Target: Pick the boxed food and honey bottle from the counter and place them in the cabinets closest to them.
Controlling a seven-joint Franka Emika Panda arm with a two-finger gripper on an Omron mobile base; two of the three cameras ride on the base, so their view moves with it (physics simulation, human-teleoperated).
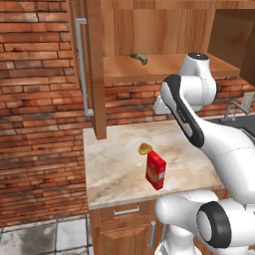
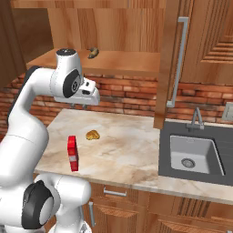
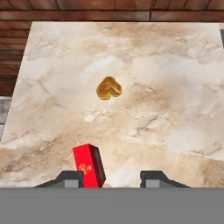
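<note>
My fingers (image 3: 111,178) hang high above the table (image 3: 175,65), pointing down, their two dark tips standing moderately apart with nothing between them; I hold nothing. The boxed food (image 3: 89,166) sits just inside my one tip in my hand view, below me on the stone and not touching me. It stands upright (image 1: 156,170), its long axis vertical, its broad printed face turned toward the table's left edge and slightly to the front; from the right base view I see mostly its narrow red side (image 2: 72,153). Beyond my tips, toward the brick wall (image 1: 35,99), lies a small golden-brown honey bottle, apart from the box with bare stone between. The table's left edge drops off to brick and floor tiles; its front edge runs close under the box. To the other side the stone stays open as far as the dark sink (image 2: 193,157). Above me an open cabinet door (image 1: 89,69) hangs edge-on with its silver bar handle, and the cabinet shelf (image 1: 164,67) behind my wrist carries a small dark curved item (image 1: 139,58).
</note>
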